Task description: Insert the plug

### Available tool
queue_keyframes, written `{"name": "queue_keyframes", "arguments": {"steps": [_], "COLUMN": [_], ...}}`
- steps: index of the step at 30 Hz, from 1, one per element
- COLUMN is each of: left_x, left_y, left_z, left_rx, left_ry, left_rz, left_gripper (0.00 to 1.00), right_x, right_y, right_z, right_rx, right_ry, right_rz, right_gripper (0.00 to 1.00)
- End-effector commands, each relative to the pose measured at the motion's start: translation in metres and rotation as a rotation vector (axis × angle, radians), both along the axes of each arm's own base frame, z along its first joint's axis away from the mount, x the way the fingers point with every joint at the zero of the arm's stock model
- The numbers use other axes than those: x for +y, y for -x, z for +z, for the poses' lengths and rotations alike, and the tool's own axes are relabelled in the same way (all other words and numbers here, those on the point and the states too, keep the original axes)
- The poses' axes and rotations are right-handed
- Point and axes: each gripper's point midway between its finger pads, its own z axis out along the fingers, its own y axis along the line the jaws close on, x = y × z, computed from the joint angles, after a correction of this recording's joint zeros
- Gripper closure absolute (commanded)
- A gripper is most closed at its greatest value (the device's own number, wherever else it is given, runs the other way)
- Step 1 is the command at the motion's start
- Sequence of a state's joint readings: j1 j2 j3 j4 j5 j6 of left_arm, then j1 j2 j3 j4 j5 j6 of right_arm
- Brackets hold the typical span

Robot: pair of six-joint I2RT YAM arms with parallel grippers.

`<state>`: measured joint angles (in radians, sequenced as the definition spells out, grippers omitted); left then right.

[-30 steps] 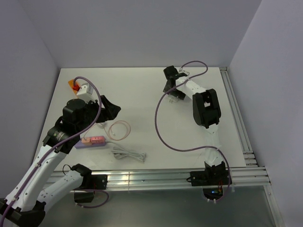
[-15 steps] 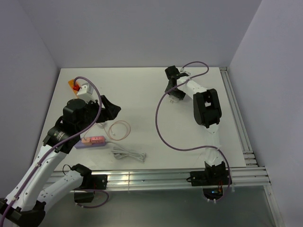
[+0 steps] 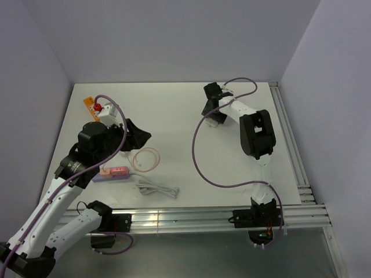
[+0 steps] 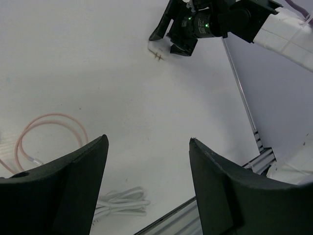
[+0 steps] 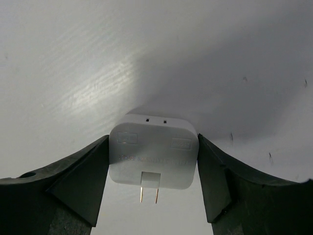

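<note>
Prongs of white adapter (image 5: 153, 152) show only in wrist views — right hand (image 5: 153, 144) grasps it, left hand (image 4: 147, 142) empty.

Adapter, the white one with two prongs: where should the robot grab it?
By its two straight sides, coming from above. The adapter lies flat on the table with its prongs poking out of one end, so the sides are the free, matching faces. The right gripper sits that way, a finger against each side.

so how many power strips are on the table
2. An orange power strip lies at the far left corner; a lilac power strip lies nearer, beside the left arm. The arm could hide more.
</note>
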<state>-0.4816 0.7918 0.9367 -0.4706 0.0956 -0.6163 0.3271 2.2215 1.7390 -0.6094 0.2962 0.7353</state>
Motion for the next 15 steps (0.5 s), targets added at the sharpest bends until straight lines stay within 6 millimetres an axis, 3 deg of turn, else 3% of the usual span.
{"name": "queue_keyframes", "arguments": {"steps": [1,4,8,10,11,13,15], "left_x": [-0.013,-0.02,-0.03,-0.035,-0.038,-0.041,-0.042], "left_y": [0.004,0.003,0.0,-0.004,-0.006,-0.013,-0.019], "left_z": [0.022,0.025,0.023,0.02,0.018,0.012,0.015], "left_rx": [-0.078,-0.085,-0.071,-0.083,-0.087,-0.11,-0.146], "left_ry": [0.063,0.101,0.168,0.211,0.223,0.257,0.274], "left_rz": [-0.075,-0.094,-0.109,-0.116,-0.124,-0.114,-0.103], "left_gripper": [0.28,0.32,0.33,0.33,0.32,0.31,0.3], "right_x": [0.021,0.046,0.09,0.116,0.128,0.155,0.169], "right_y": [-0.006,0.006,0.04,0.06,0.073,0.095,0.111], "right_z": [0.07,0.114,0.171,0.185,0.206,0.221,0.241], "right_rx": [-0.171,-0.252,-0.349,-0.381,-0.41,-0.43,-0.45], "right_ry": [-0.11,-0.157,-0.265,-0.35,-0.416,-0.499,-0.536], "right_rz": [0.045,0.108,0.214,0.265,0.299,0.354,0.389], "right_gripper": [0.97,0.98,0.99,0.98,0.98,0.98,0.98]}}
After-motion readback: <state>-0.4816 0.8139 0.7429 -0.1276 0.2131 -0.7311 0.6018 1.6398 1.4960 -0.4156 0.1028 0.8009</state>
